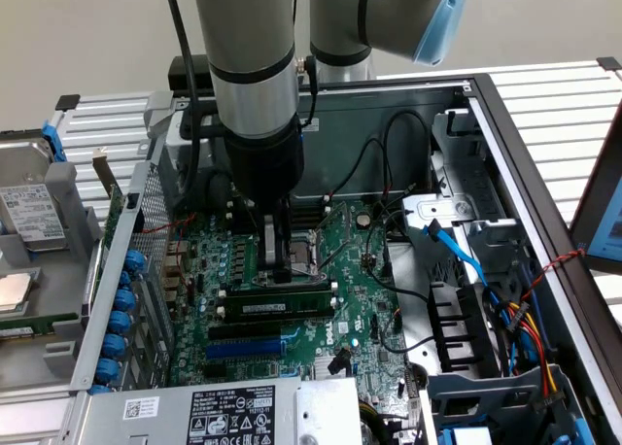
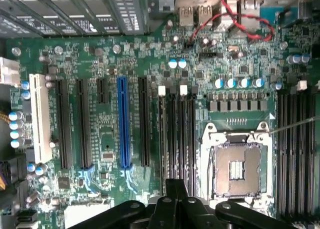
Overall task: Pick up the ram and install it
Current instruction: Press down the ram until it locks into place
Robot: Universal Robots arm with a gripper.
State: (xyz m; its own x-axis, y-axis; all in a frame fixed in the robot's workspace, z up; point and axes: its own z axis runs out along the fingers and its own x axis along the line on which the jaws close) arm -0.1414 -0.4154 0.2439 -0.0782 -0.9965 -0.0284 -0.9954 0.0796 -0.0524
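Reaching down into an open computer case [image 1: 505, 124], a grey robot arm [image 1: 255, 66] holds its gripper [image 1: 279, 260] low over the green motherboard [image 1: 360, 270]. In the exterior view the dark fingers [image 1: 276, 241] come down just beside the CPU socket [image 1: 303, 254] and end at the upper edge of the ram [image 1: 277, 294], a long green stick with black chips standing on edge in the memory slots. Whether the fingers are pressed together, apart, or pinching the stick's edge cannot be told. A second green stick [image 1: 277, 310] lies parallel, just beyond the ram on the side away from the socket, and a blue slot [image 1: 255, 349] runs parallel farther out the same way.

In the wrist view the gripper [image 2: 176, 199] shows as black linkage over a row of long black slots [image 2: 177, 134] just beside the CPU socket [image 2: 237, 166], with the ram [image 2: 176, 186] seen edge-on as a dark strip between them. A blue slot [image 2: 124, 121] and a white slot [image 2: 40, 116] lie farther from the socket on that same side. Red and black twisted wires [image 2: 245, 21] loop near the board's edge beyond the socket.
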